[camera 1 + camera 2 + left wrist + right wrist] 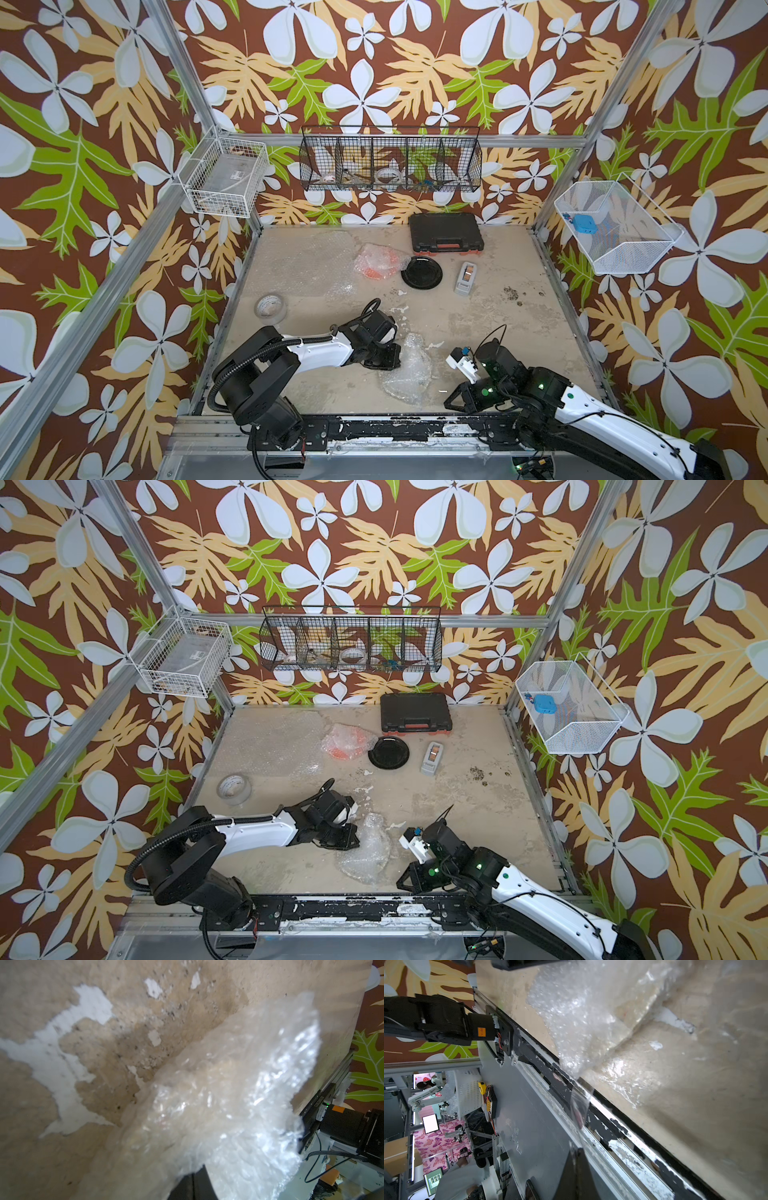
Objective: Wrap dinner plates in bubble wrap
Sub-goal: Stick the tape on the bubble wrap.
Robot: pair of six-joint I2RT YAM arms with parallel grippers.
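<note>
A bundle of bubble wrap [409,372] lies at the front middle of the table. A pale plate edge [636,1020] shows through it. My left gripper [395,360] is at the bundle's left edge, shut on the wrap, which rises over its tips [196,1169]. My right gripper [448,404] is low by the front rail, shut on a clear strip [579,1105] that runs from the bundle to its tips [578,1153]. Farther back, the orange plate [376,262] sits inside crumpled bubble wrap, and the black plate [422,271] lies bare beside it. A flat sheet of wrap [299,266] covers the back left.
A whitish tape roll [271,309] stands at the left. A grey tape dispenser [466,277] sits right of the black plate, with a black case [446,231] against the back wall. Wire baskets [390,164] hang on the walls. The black front rail [374,430] borders the table.
</note>
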